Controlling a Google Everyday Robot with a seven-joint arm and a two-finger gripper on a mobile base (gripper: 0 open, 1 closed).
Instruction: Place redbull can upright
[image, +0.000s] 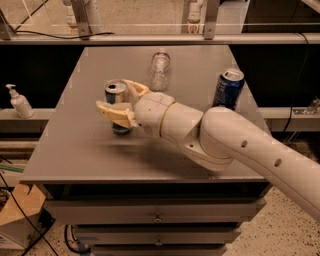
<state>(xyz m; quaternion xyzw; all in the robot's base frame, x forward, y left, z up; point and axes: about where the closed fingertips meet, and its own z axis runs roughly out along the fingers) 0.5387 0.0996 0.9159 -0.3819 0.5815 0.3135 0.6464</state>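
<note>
Releasing the redbull can (116, 91) upright from my gripper (121, 104), fingers opening round its mid-body, over the left-middle of the table (70, 155). Base looks at or just above the surface; can't tell if it touches. Uprighting looks done. What's left, I judge, is to finish letting go and pull back. Soda can (228, 89) and plastic bottle (160, 70) sit clear of it.

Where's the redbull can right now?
In the camera view the redbull can is upright left of centre over the table, being released by the tool, with the clear bottle lying just beyond it.
</note>
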